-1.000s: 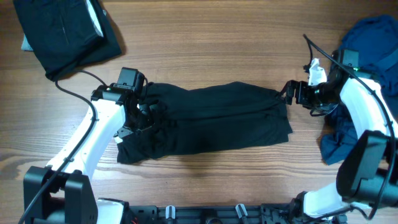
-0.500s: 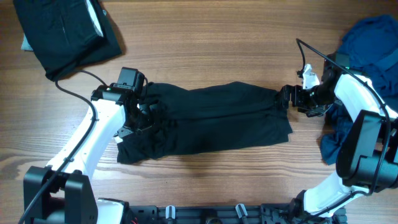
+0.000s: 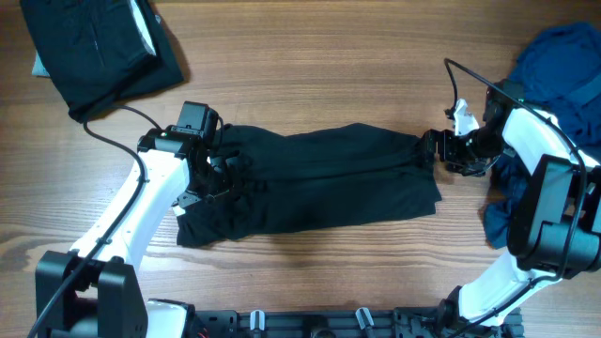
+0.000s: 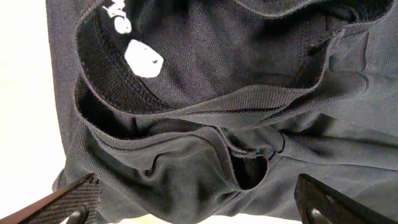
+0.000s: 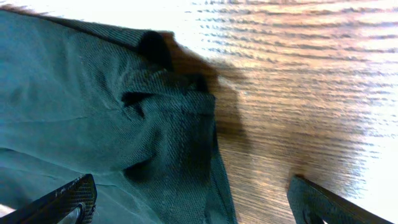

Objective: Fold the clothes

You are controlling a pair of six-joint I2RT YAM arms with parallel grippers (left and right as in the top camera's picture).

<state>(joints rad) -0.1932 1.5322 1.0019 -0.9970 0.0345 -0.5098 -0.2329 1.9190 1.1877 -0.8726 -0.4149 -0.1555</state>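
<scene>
A black garment (image 3: 319, 183) lies spread lengthwise across the middle of the table. My left gripper (image 3: 218, 167) is open over its bunched left end; the left wrist view shows the collar with a white label (image 4: 143, 59) and folds of fabric (image 4: 205, 155) between the wide-open jaws. My right gripper (image 3: 435, 150) is open at the garment's right end; the right wrist view shows the fabric's corner (image 5: 168, 118) between its jaws, over bare wood (image 5: 298, 93).
A folded black garment (image 3: 99, 47) lies at the back left corner. A pile of dark blue clothes (image 3: 554, 122) sits at the right edge, behind and beside my right arm. A black cable (image 3: 113, 122) runs from the left arm.
My right gripper has moved a little left, onto the garment's right edge. My left arm has not moved.
</scene>
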